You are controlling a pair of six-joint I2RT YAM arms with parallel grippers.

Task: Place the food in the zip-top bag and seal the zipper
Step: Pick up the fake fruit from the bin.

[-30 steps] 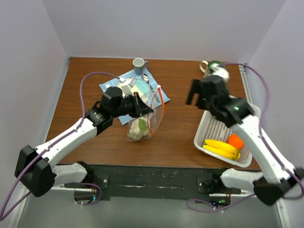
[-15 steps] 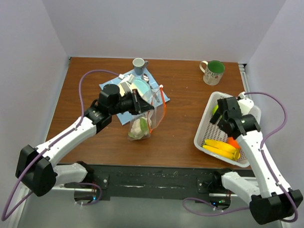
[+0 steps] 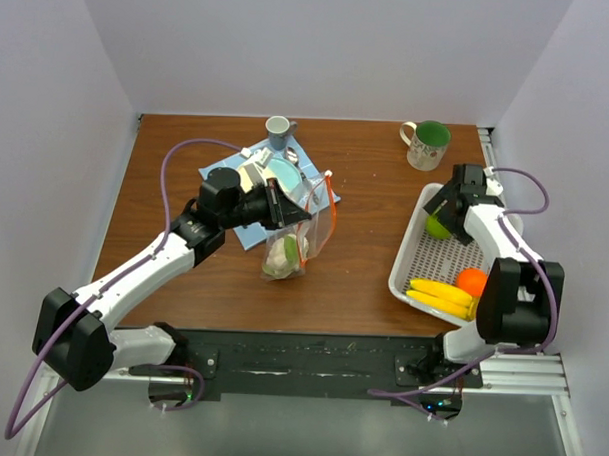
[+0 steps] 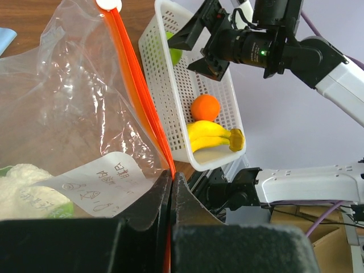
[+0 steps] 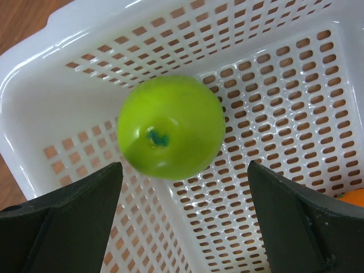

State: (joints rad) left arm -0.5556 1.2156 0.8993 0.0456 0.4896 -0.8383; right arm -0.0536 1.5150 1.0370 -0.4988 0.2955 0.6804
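Closing your spread right gripper [image 5: 182,224] off-centre could roll the glossy green apple [image 5: 170,128] across the white lattice basket [image 5: 51,96]. Your left gripper [image 4: 170,187], pinching the orange-red zipper [image 4: 136,79] of the clear plastic bag [image 4: 68,102], may slip.

Left hand [image 3: 286,209] grips zip-top bag [image 3: 312,231]; right hand [image 3: 446,207] above green apple [image 3: 438,229]

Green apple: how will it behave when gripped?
Round and glossy, so the green apple may slip out of the right gripper unless centred. Lying loose in the basket, it probably rolls if nudged.
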